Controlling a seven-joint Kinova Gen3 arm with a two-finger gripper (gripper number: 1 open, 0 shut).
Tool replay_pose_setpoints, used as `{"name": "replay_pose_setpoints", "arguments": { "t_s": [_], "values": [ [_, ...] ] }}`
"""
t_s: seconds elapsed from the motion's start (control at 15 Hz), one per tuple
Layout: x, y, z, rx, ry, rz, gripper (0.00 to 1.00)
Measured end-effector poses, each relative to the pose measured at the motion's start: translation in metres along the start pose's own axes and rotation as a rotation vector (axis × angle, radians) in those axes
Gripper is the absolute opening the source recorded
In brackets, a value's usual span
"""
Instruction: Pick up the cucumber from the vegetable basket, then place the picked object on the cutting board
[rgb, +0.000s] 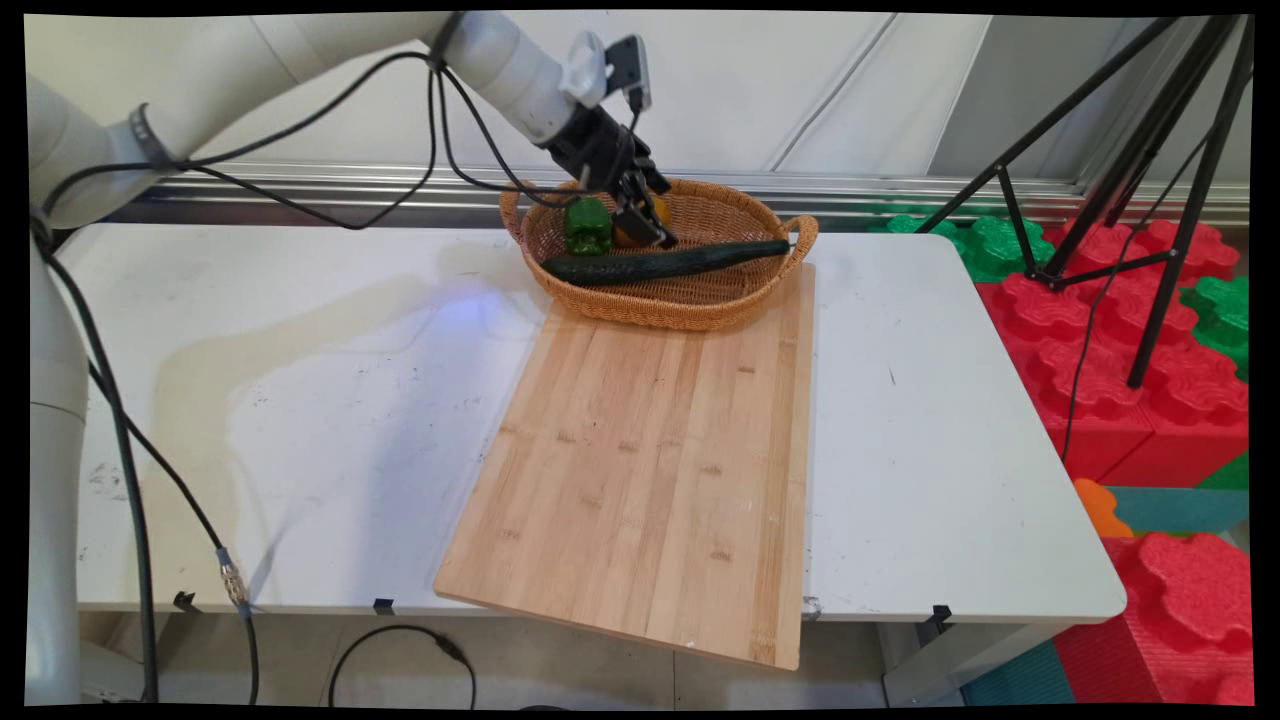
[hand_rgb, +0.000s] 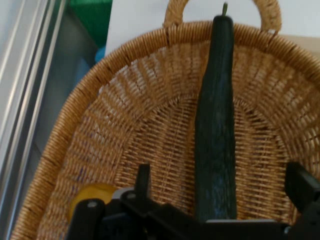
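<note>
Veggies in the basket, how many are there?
3: a cucumber lying across the basket, a green pepper at its left, a yellow one behind the gripper. More may be hidden.

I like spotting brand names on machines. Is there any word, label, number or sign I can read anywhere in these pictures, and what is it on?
None can be read.
White arm: no lettering shows on it in either view.
Small device clipped above the tool: no readable mark.
Basket, cucumber, wooden board, table, foam blocks: all plain, no labels.
</note>
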Motion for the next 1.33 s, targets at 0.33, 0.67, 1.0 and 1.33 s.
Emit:
{"name": "replay_pose_setpoints", "arguments": {
  "t_s": [0.33,0.67,1.0,1.33],
  "values": [
    [-0.006,-0.001,0.034,-0.011,-0.057,-0.006,1.0],
    [-0.009,-0.002,0.059,-0.028,-0.088,-0.01,1.0],
    [-0.008,-0.001,0.071,-0.039,-0.093,-0.012,0.0],
    [-0.006,0.001,0.076,-0.052,-0.086,-0.011,0.0]
  ]
}}
